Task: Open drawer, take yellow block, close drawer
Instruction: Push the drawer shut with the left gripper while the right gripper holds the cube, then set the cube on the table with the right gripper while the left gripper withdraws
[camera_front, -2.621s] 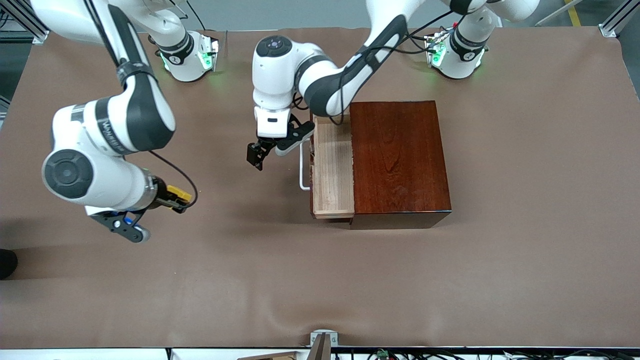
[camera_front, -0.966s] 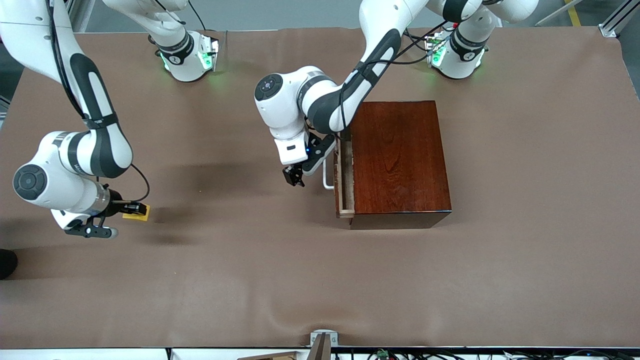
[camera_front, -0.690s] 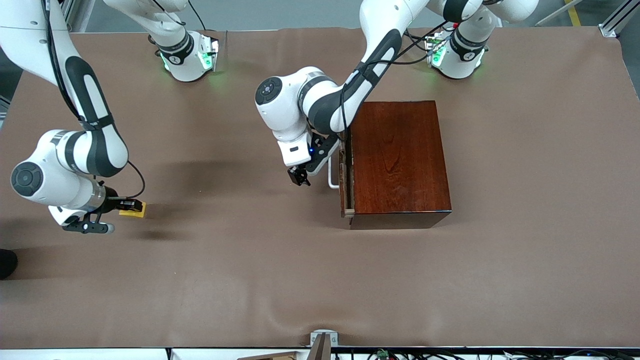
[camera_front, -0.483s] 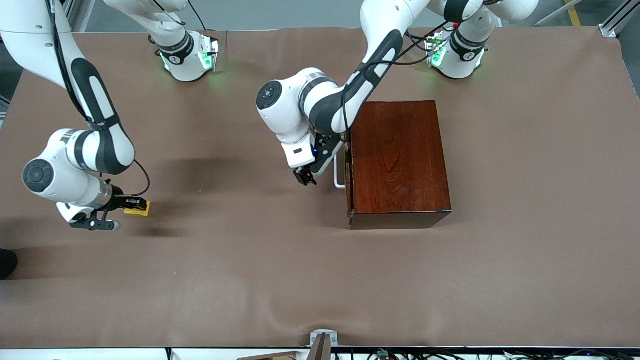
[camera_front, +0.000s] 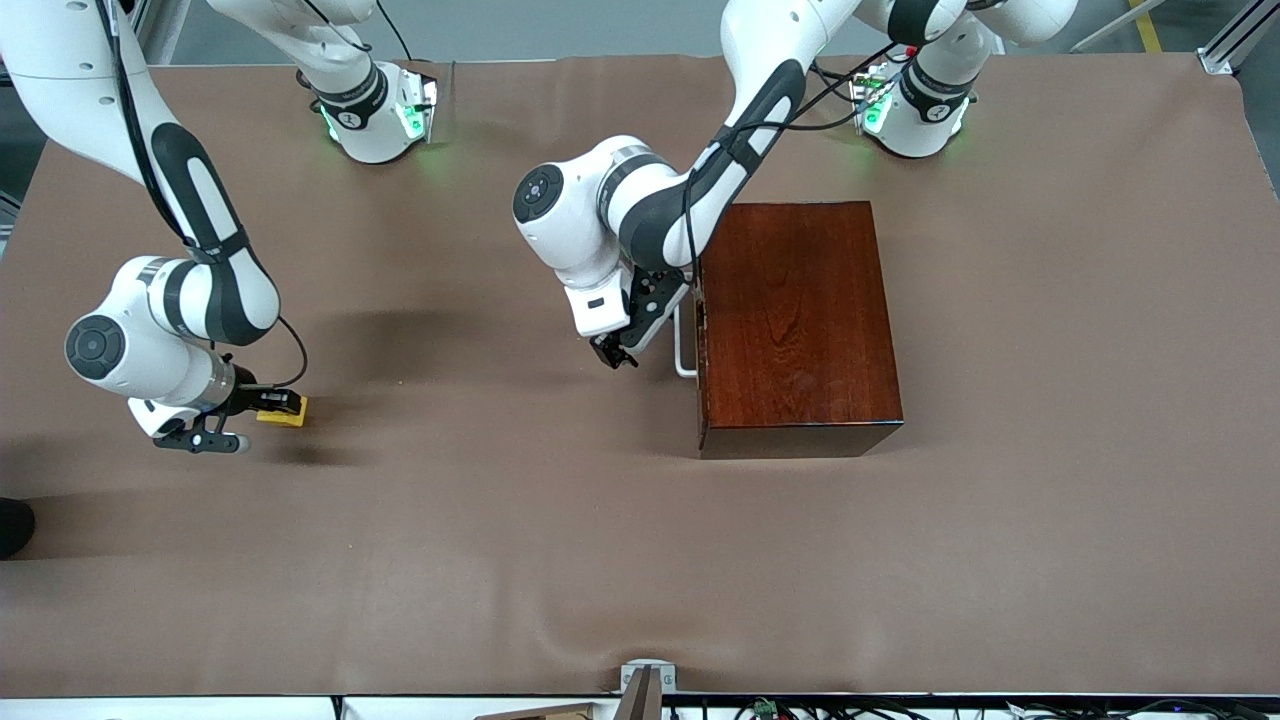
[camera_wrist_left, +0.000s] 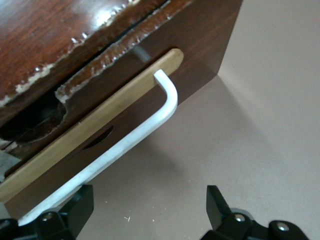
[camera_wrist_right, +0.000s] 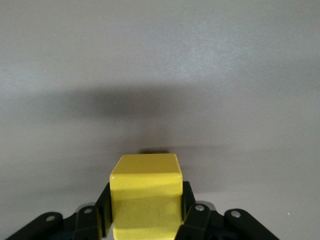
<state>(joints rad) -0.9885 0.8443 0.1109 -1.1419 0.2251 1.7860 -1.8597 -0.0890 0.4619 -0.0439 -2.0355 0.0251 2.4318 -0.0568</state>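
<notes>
The reddish-brown wooden box (camera_front: 800, 320) stands mid-table with its drawer (camera_front: 697, 345) pushed in, the dark front nearly flush. Its white bar handle (camera_front: 684, 345) also shows in the left wrist view (camera_wrist_left: 130, 142), under a pale wood strip of the drawer (camera_wrist_left: 100, 132). My left gripper (camera_front: 615, 355) is open and empty in front of the drawer; in the left wrist view (camera_wrist_left: 149, 202) one fingertip (camera_wrist_left: 75, 210) sits against the handle. My right gripper (camera_front: 268, 403) is shut on the yellow block (camera_front: 285, 410), low over the table at the right arm's end. The block (camera_wrist_right: 145, 192) sits between the fingers (camera_wrist_right: 192, 220).
The brown table cover (camera_front: 640, 560) lies flat, with a low wrinkle near the edge nearest the front camera. Both arm bases (camera_front: 375, 110) stand along the edge farthest from that camera. A small metal bracket (camera_front: 645, 680) sits at the nearest edge.
The drawer has slid from well open to shut, with my left gripper moving along against the handle. My right arm has carried the yellow block toward the right arm's end and lower.
</notes>
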